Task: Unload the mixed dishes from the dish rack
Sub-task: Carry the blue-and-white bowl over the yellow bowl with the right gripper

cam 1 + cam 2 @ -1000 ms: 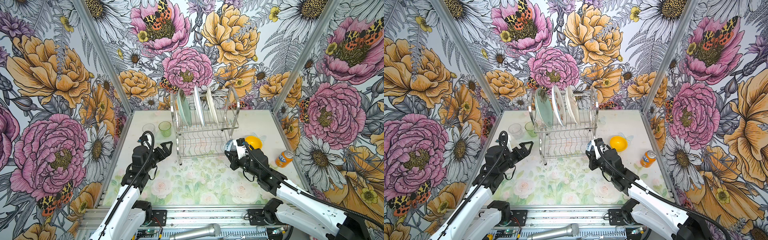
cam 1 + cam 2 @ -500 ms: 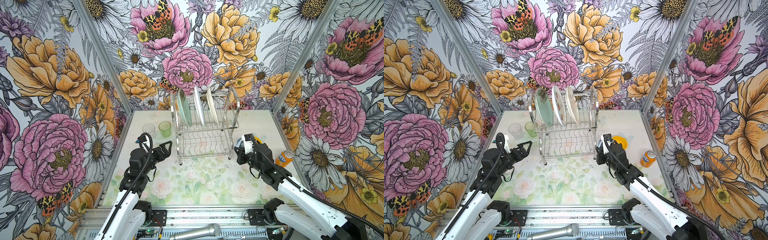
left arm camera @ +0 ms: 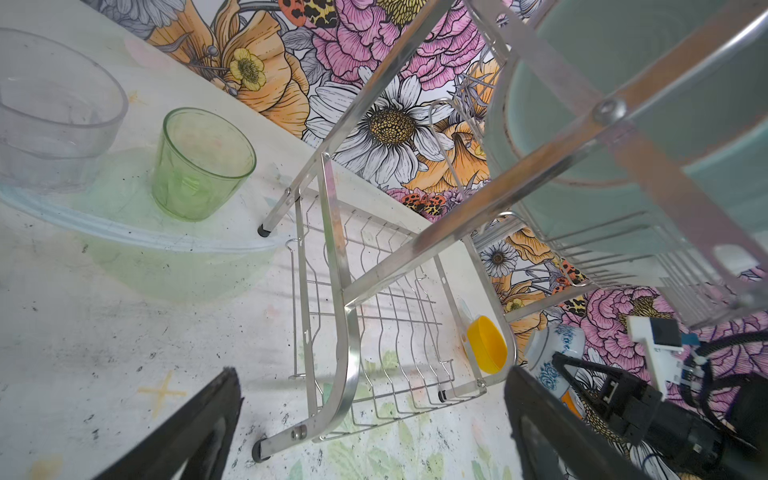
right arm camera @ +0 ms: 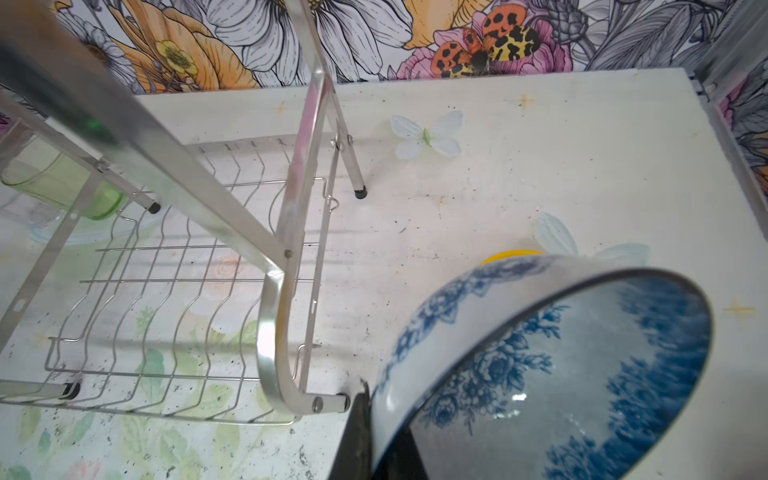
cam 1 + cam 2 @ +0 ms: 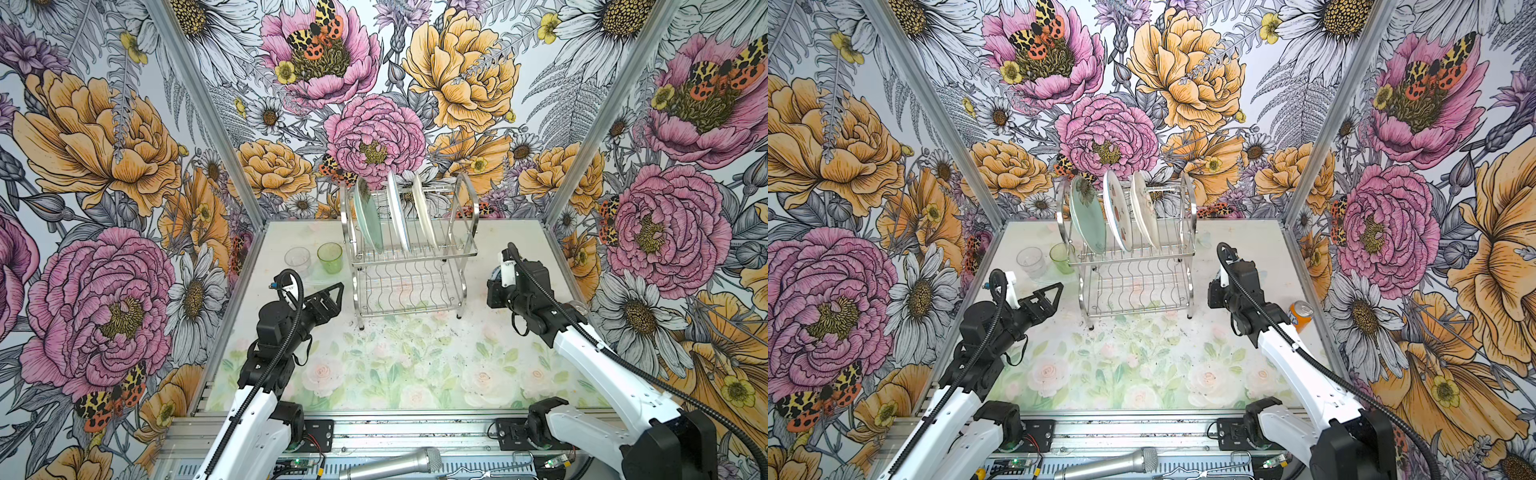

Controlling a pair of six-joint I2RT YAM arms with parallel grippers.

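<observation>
Change: right claw point(image 4: 374, 424), clamped on the blue-and-white bowl point(image 4: 540, 374), has swung right, off the dish rack point(image 5: 405, 270) front corner.
Left claw point(image 5: 334, 293): jaws apart, unmoved, left of the rack.
Plates: three, upright on the upper shelf: pale green plate point(image 5: 368, 220), white plate point(image 5: 397, 216), cream plate point(image 5: 424, 216).
Bowls: two; yellow bowl point(image 3: 488, 345) sits on the worktop point(image 5: 395, 365).
Glasses: two, green tumbler point(image 5: 330, 257) and clear glass point(image 5: 298, 259), left of the rack.

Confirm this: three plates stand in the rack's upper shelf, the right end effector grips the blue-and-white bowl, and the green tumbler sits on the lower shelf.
Wrong on the green tumbler: it stands on the table left of the dish rack, beside the clear glass, as both top views show. The plates are right, and the right end effector does grip the bowl.
</observation>
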